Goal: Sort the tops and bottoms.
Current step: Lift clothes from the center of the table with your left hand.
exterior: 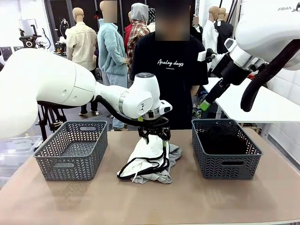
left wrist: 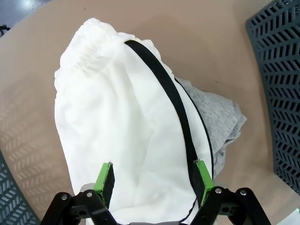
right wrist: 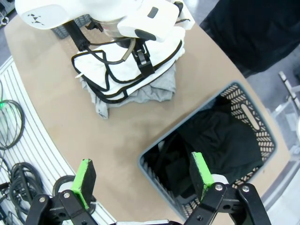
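A white garment (exterior: 147, 157) with black trim and an elastic waistband lies in a heap at the table's middle, on top of a grey garment (exterior: 173, 151). My left gripper (exterior: 153, 137) is down on the heap's top. In the left wrist view it (left wrist: 153, 180) stands open, its green pads astride the white garment (left wrist: 126, 117), with the grey garment (left wrist: 220, 117) peeking out beside it. My right gripper (exterior: 205, 105) hangs high at the back right, open (right wrist: 143, 176) and empty, above the table edge and the right basket (right wrist: 157, 183).
An empty grey basket (exterior: 70, 166) stands at the left. The right basket (exterior: 225, 166) holds black clothes (exterior: 225, 138). A person in a black T-shirt (exterior: 171, 70) stands at the far side. Bare tabletop lies in front of the heap.
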Robot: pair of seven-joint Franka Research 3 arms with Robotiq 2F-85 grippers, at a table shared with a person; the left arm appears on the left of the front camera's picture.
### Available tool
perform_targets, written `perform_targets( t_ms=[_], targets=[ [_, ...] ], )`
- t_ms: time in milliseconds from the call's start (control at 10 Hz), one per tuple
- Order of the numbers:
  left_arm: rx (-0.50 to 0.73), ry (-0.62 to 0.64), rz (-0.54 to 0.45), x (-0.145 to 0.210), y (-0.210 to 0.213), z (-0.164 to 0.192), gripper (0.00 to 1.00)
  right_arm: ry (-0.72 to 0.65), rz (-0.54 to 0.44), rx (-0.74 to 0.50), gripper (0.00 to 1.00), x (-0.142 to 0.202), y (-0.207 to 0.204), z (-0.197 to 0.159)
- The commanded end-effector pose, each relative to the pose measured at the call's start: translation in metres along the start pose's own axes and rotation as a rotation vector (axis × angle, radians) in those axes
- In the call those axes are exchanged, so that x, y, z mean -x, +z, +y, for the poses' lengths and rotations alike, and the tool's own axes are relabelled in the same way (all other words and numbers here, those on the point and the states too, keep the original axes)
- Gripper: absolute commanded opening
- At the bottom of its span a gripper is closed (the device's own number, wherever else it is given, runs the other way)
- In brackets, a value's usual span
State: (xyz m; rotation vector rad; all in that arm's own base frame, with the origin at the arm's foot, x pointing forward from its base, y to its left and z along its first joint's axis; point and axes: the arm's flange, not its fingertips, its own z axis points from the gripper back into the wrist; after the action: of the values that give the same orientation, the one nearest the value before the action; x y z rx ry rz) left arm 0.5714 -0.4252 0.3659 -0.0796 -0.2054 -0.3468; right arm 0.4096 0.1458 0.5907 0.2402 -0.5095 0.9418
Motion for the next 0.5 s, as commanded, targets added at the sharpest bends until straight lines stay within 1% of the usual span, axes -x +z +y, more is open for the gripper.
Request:
perform_targets(
  t_ms=[0,400],
  targets=[
    [-0.016,0.019,0.015,0.0001,-0.0127,0.0041,0.87,0.009,0.003,0.006,1.0,-0.0008,-0.0001,-0.0015],
    [-0.013,0.019,0.027,-0.0004,-0.022,0.0031,0.87,0.009,0.003,0.006,1.0,-0.0008,-0.0001,-0.0015]
  ],
)
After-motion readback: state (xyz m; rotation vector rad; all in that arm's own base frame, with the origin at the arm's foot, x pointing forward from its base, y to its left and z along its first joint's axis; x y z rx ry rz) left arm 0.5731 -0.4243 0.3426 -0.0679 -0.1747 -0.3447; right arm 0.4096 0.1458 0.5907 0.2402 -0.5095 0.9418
